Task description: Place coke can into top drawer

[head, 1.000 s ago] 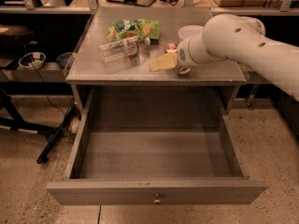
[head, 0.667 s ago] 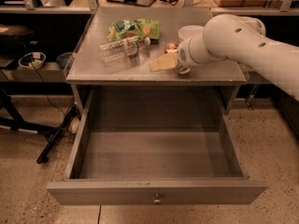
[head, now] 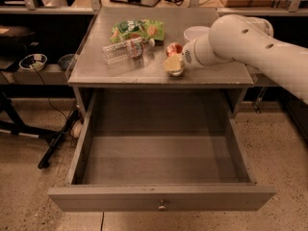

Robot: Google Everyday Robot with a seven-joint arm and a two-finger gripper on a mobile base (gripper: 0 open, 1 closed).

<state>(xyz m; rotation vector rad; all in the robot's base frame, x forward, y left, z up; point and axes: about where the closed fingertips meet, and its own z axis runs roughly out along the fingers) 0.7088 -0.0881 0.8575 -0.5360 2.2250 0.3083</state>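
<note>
The wide grey rectangular top drawer (head: 161, 198) stands pulled out beneath the flat grey metal bench (head: 120, 73), its small round metal knob (head: 162, 206) facing us. We judge that it is open so the can may be lowered in from above. The thick white robot arm (head: 250, 42) reaches in from the right, low over the bench's front edge, a posture we read as serving the pick-up of the can. Farther back lie a crumpled green snack bag (head: 137, 30), a clear plastic water bottle (head: 125, 50) on its side and a round white bowl (head: 195, 32), none of them needed for the task. The small red-orange coke can (head: 173, 48) sits on the bench towards its front right, between the bottle's cap and the bowl, and is not yet in the drawer. The pale yellowish gripper (head: 173, 65) at the arm's tip lies directly in front of the can, apparently touching it and hiding its lower part. Whether the gripper is spread or clamped on the can, we cannot tell.
</note>
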